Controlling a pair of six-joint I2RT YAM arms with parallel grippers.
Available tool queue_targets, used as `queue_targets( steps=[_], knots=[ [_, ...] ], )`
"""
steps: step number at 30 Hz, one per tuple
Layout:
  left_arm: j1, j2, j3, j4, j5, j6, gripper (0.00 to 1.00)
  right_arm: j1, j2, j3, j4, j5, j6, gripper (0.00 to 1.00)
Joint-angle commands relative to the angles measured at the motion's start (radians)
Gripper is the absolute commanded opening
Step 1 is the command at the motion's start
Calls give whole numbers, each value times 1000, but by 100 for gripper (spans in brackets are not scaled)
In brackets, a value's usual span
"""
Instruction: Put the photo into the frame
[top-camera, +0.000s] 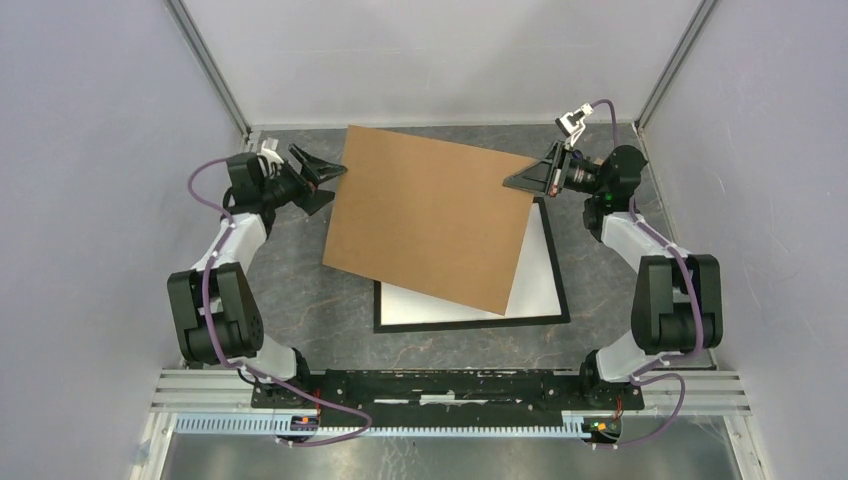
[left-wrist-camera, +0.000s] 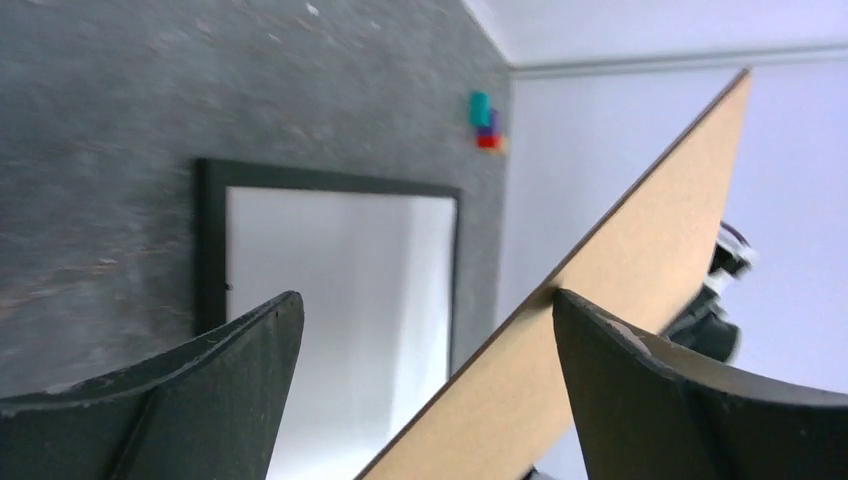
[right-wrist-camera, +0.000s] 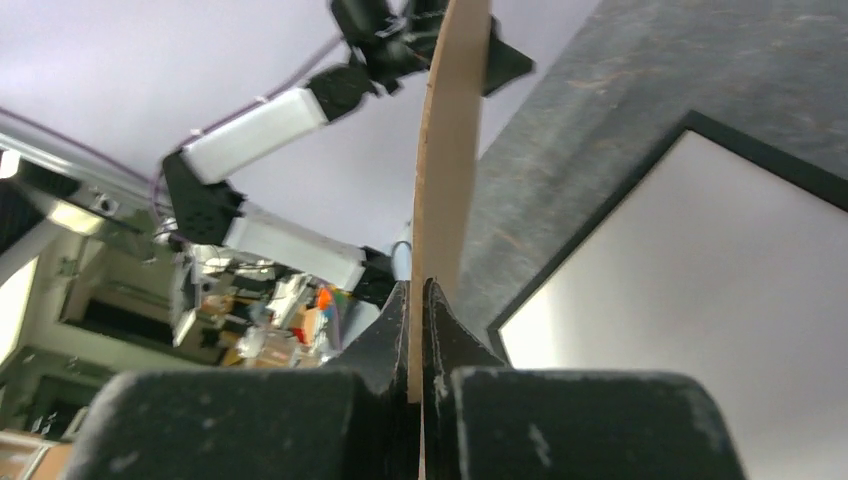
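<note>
A plain brown backing board (top-camera: 430, 220) hangs tilted above the table, its lower corner over the frame. My right gripper (top-camera: 530, 178) is shut on the board's far right corner; in the right wrist view the fingertips (right-wrist-camera: 415, 288) pinch the thin board (right-wrist-camera: 450, 150) edge-on. My left gripper (top-camera: 322, 180) is open at the board's left edge. In the left wrist view the board (left-wrist-camera: 650, 230) slants between the wide jaws of the left gripper (left-wrist-camera: 425, 300) without being pinched. The black frame (top-camera: 470, 323) lies flat below, with a white surface (top-camera: 535, 280) inside it. The photo is hidden.
White enclosure walls stand close on the left, right and back. A metal rail (top-camera: 450, 405) with the arm bases runs along the near edge. A small teal, blue and red object (left-wrist-camera: 485, 120) sits at the far side, seen in the left wrist view.
</note>
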Motion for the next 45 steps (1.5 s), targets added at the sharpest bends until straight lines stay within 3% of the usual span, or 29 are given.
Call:
queue_targets(
  steps=[1,3,6,8,13,16,19,20,22,23,26,30,36,45],
  knots=[
    [-13,-15,-129,524,261,-288,100,20,73,24,763,-38,569,0],
    [-16,5,-137,535,288,-275,100,22,90,32,750,-45,556,0],
    [-16,19,-252,946,308,-506,100,22,93,30,651,-49,474,0],
    [-22,56,-265,1077,343,-590,98,22,106,32,634,-47,462,0],
    [-26,107,-313,1269,366,-704,69,-4,119,3,598,-26,422,0],
    [-26,125,-335,1292,360,-716,47,-59,97,-7,427,-4,303,3],
    [-31,148,-346,1381,352,-770,33,-61,47,14,77,30,31,20],
    [-34,159,-349,1425,347,-798,29,-63,24,54,-145,70,-170,26],
    [-43,179,-344,1506,341,-865,15,-54,16,220,-768,233,-627,48],
    [-47,187,-343,1528,336,-883,13,-44,20,257,-883,249,-704,54],
    [-50,190,-355,1556,303,-905,3,-48,-52,95,-565,205,-518,62],
    [-49,192,-388,1581,213,-943,2,-46,-160,-137,-205,196,-302,74],
    [-46,195,-417,1597,92,-974,2,-41,-239,-395,440,236,145,77],
    [-48,158,-461,1568,-11,-958,2,26,-299,-581,591,411,282,73]
  ],
)
